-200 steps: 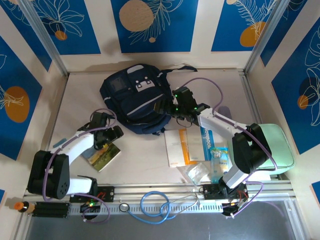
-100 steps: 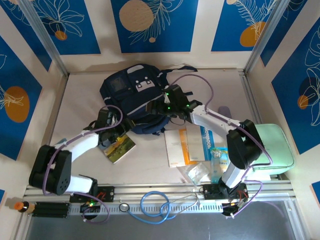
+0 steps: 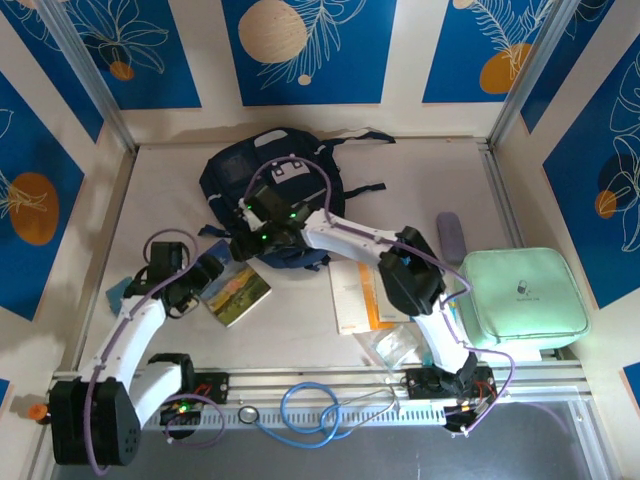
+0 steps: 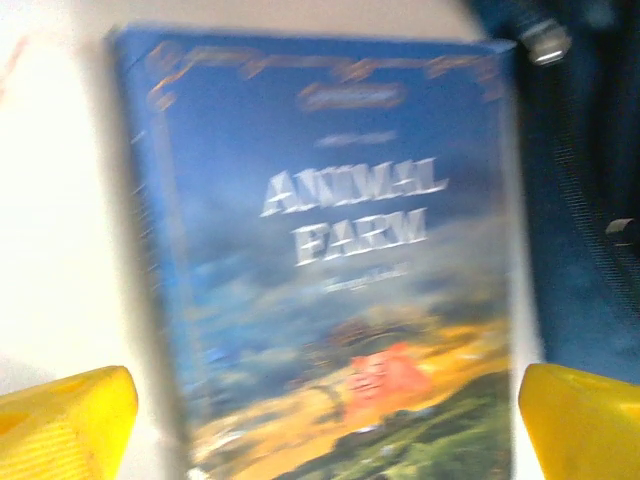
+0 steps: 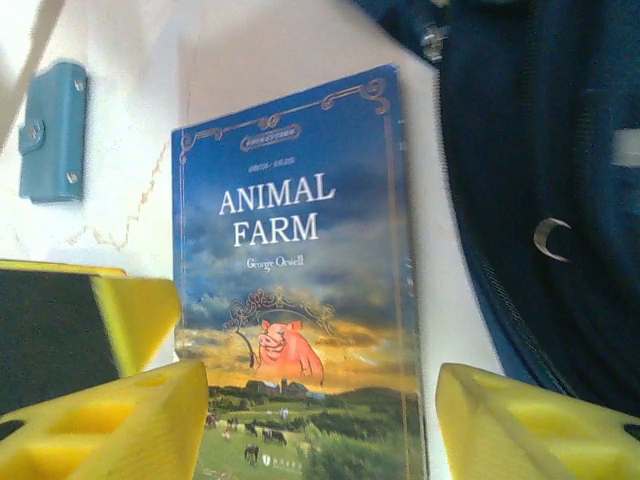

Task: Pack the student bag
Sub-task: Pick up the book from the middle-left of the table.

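The student bag (image 3: 268, 185), dark navy with a grey-white patch, lies at the back centre of the table. Its fabric fills the right side of the left wrist view (image 4: 585, 200) and the right wrist view (image 5: 545, 200). An "Animal Farm" paperback (image 3: 237, 292) lies flat just in front of the bag's left corner. My left gripper (image 3: 205, 272) is at the book's left end, open, its yellow fingertips (image 4: 65, 420) either side of the cover (image 4: 340, 260). My right gripper (image 3: 250, 232) hovers over the book's far end, open, with the cover (image 5: 300, 300) between its fingers (image 5: 540, 425).
A teal snap pouch (image 3: 118, 293) (image 5: 52, 130) lies left of the book. Right of centre lie orange-and-white booklets (image 3: 365, 295), a clear plastic bag (image 3: 395, 345), a grey-purple case (image 3: 450, 235) and a mint green zip case (image 3: 520, 290). A blue cable (image 3: 305, 410) coils on the front rail.
My right arm swung left across the bag to above the book, its jaws narrowing. The left gripper pushed the book up and right toward the bag, then drew back left.
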Controlling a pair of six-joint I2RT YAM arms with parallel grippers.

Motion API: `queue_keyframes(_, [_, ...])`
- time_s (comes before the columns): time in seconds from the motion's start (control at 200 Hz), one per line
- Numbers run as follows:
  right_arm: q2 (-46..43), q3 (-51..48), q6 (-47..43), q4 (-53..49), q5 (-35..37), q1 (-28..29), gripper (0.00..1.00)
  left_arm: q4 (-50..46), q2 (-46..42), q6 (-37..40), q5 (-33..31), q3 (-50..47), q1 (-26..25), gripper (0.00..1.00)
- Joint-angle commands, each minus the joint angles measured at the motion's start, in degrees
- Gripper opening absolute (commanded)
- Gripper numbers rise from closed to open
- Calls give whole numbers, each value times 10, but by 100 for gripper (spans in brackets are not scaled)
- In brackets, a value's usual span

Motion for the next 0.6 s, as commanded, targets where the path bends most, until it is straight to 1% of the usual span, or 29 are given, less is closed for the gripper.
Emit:
queue_keyframes(0.0, [53,63,-30,-85,-8,14,57,4,2,-14,44,-28,23,96])
queue_keyframes(0.09, [95,114,-22,-127,17,18,54,21,18,-15,59,-31,28,93])
queue_keyframes(0.205, [131,150,-21,-152,18,16,50,23,37,-12,55,-30,28,91])
queue_keyframes(0.33, [142,151,-26,-152,16,16,47,30,54,-7,55,-30,28,88])
queue_keyframes(0.45, [147,143,-26,-148,14,16,44,46,65,-2,74,-28,28,82])
queue_keyframes(0.595, [152,134,-26,-143,9,17,40,51,72,1,81,-22,28,75])
